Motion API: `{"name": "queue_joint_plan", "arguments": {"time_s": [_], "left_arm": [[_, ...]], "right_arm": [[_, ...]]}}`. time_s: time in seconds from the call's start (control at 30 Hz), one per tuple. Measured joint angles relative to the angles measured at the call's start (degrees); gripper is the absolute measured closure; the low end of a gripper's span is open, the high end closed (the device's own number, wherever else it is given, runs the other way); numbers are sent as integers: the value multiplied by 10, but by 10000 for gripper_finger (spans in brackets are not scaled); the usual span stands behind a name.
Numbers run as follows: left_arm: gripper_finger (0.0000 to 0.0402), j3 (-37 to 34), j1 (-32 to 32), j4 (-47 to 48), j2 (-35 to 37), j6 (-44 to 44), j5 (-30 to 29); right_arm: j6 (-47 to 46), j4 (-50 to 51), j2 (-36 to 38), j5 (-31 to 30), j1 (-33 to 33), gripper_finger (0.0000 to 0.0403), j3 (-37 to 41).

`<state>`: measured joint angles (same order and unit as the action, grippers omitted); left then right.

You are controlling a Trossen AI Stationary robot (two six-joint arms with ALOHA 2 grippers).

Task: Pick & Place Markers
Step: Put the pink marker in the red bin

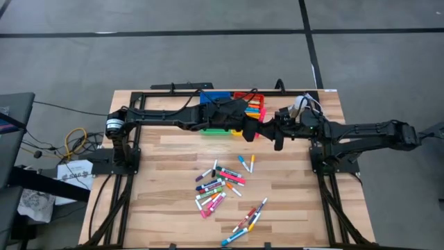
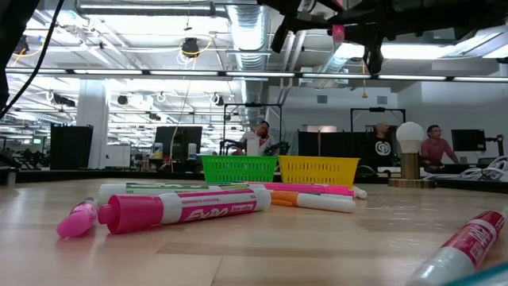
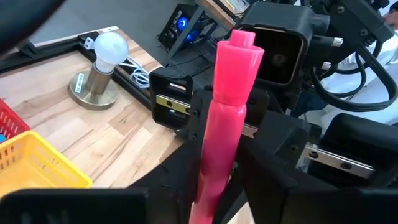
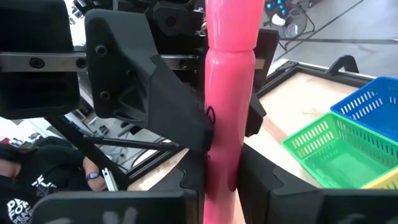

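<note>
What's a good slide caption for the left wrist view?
Both grippers meet on one upright pink marker, above the table's far side.

the trays (image 1: 220, 130) sit at the table's (image 1: 159, 208) 12 o'clock edge, with the two grippers meeting above their 3 o'clock end. a lamp (image 1: 300, 105) stands at 1 o'clock. the main heap of markers (image 1: 219, 186) lies near centre; a smaller cluster (image 1: 246, 222) lies at its 5 o'clock.

A plain pink marker (image 3: 227, 118) is being shown; green (image 4: 339, 152), blue (image 4: 373, 106) and yellow (image 3: 34, 165) mesh-patterned trays are being seen; a pale striped wooden table (image 1: 166, 187) is being displayed.
</note>
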<state>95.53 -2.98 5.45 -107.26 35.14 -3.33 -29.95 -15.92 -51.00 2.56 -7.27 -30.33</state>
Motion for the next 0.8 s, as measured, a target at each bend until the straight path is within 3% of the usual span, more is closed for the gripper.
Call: {"name": "queue_joint_plan", "arguments": {"time_s": [0.2,0.4,0.6,0.8], "left_arm": [[202,0,0,0,0,-6,4],[125,0,-3,22,13,-30,53],[112,-15,-3,99,77,-56,26],[120,-112,15,98,180,-64,-28]], "right_arm": [[0,0,0,-11,0,354,0],[0,4,0,-11,0,354,0],[0,18,0,-11,0,354,0],[0,59,0,-12,-20,354,0]]}}
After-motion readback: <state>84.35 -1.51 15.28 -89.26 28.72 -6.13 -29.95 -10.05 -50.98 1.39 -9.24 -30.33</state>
